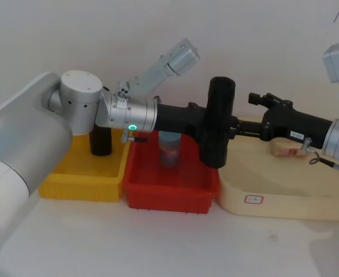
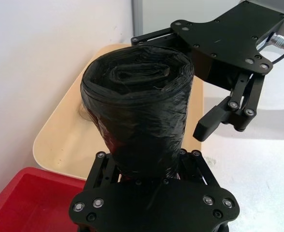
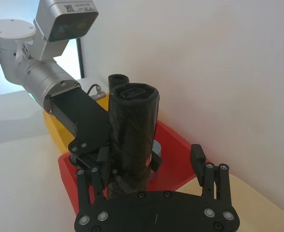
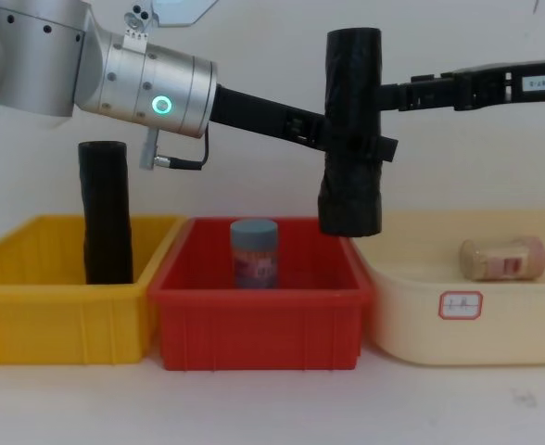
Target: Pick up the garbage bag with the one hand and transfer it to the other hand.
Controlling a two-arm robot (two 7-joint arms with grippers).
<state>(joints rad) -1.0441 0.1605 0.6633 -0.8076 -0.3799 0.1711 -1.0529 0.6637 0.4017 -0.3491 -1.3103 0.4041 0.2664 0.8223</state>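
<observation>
The garbage bag [image 1: 220, 118], a thick wrinkled black roll, hangs upright in the air over the gap between the red bin [image 1: 166, 196] and the beige tray [image 1: 285, 199]. My left gripper [image 1: 208, 131], on the green-ringed arm, is shut on the bag's middle [image 4: 351, 139] from the left. From the right, my right gripper [image 1: 237, 128] on the blue-ringed arm reaches in at the bag's upper half. It is open: in the right wrist view the bag [image 3: 132, 130] stands between its spread fingers [image 3: 210, 169], close to one of them.
A slimmer black roll [image 4: 106, 213] stands in the yellow bin [image 4: 64, 320] at the left. A blue-lidded jar [image 4: 254, 252] stands in the red bin below the bag. A small jar [image 4: 502, 257] lies on its side in the beige tray. A white wall is close behind.
</observation>
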